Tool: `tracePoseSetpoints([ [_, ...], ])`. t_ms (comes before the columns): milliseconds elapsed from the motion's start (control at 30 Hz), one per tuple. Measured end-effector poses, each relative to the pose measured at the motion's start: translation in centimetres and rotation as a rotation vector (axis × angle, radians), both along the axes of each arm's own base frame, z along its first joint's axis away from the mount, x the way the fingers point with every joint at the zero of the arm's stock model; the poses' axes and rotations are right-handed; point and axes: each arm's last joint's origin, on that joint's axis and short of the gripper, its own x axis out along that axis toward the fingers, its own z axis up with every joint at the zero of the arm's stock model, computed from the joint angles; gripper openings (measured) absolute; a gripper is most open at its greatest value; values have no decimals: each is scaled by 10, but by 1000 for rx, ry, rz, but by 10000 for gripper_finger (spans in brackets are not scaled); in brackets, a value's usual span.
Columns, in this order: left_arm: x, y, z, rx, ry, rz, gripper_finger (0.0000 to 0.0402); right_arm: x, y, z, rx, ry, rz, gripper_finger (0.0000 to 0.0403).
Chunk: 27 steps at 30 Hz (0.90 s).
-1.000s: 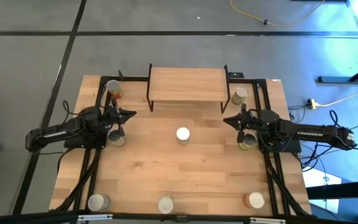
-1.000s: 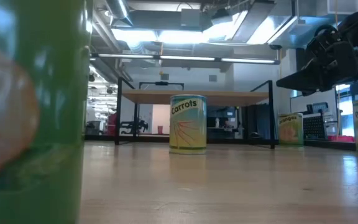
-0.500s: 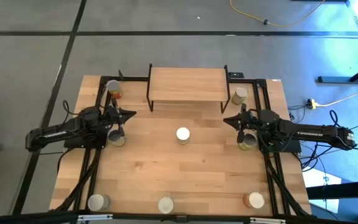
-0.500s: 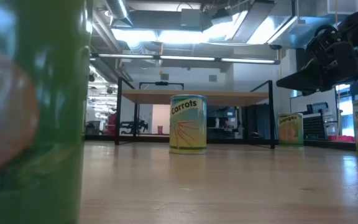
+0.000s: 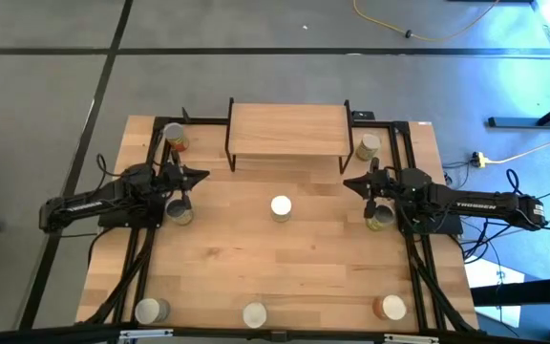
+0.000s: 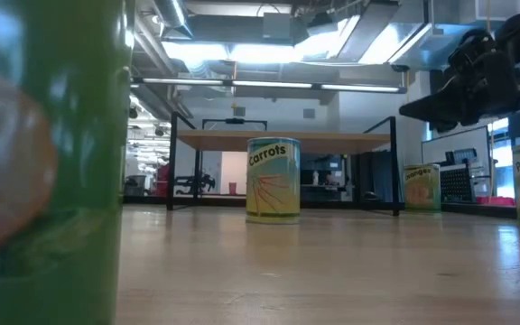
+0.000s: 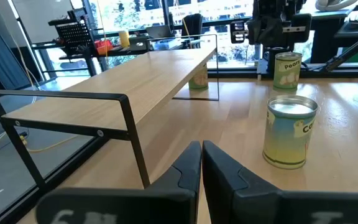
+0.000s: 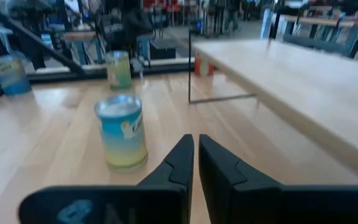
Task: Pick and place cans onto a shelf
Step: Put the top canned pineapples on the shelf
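Eight cans, one shelf, two arms on one surface.

Seen from above, the cans count out as: one orange-labelled can (image 5: 174, 137) at the far left corner, one pale-topped can (image 5: 369, 145) just right of the shelf (image 5: 286, 130), one green can (image 5: 179, 212) by the left arm (image 5: 94, 204), one green can (image 5: 380, 219) by the right arm (image 5: 466, 204), one white-topped can (image 5: 281, 205) alone mid-surface (image 5: 285, 263), and three along the near edge: a silvery can (image 5: 149, 311), a pale can (image 5: 255, 313) and an orange can (image 5: 390, 308). Each arm carries one gripper, two in all.
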Motion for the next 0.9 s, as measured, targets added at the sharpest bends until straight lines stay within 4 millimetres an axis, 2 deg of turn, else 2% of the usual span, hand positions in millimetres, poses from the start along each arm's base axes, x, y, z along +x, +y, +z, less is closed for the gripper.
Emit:
tracePoseSetpoints([
  [200,0,0,3,12,-26,11,9,0,-2,6,-21,-58,-73,29],
  [367,-1,1,14,-37,-136,44,9,-1,-3,8,-46,-69,-119,29],
  [500,-8,0,40,-80,-167,86,9,1,-4,23,-62,-110,-119,29],
  [633,-15,1,71,-95,-56,175,9,2,-4,48,-101,-118,-118,29],
  [733,-15,2,91,-175,46,244,9,0,-4,68,-70,-37,-115,29],
  [900,-4,6,132,-294,127,303,9,-8,-2,107,-43,100,-111,29],
])
